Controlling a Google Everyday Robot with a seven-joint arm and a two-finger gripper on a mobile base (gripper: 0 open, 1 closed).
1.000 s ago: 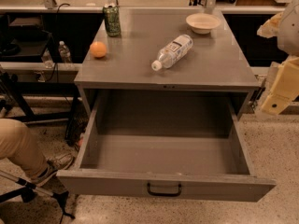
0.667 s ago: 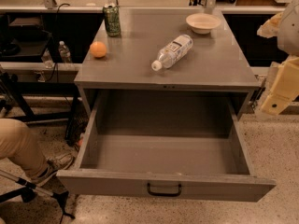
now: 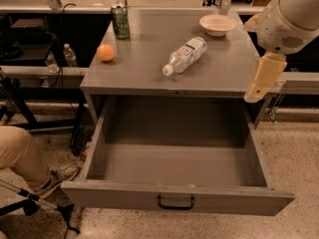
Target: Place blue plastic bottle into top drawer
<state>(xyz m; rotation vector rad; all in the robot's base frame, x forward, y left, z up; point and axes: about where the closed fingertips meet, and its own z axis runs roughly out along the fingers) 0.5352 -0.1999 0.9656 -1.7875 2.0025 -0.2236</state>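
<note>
The blue plastic bottle (image 3: 184, 55), clear with a white cap and a pale label, lies on its side on the grey cabinet top, cap pointing front-left. The top drawer (image 3: 124, 195) is pulled fully open below it and holds nothing; its black handle (image 3: 175, 202) is centred on the front panel. My gripper (image 3: 259, 81) hangs from the white arm at the right, over the cabinet's right front corner, well to the right of the bottle and not touching it. It holds nothing that I can see.
On the cabinet top stand a green can (image 3: 120, 21) at the back left, an orange (image 3: 105, 53) on the left and a pale bowl (image 3: 217, 25) at the back right. A person's leg and shoe (image 3: 55, 176) are left of the drawer. Small bottles (image 3: 70, 55) stand on the left shelf.
My arm and gripper have moved left and slightly down, from off the cabinet's right side to over its right front corner. The bottle and the drawer have not moved.
</note>
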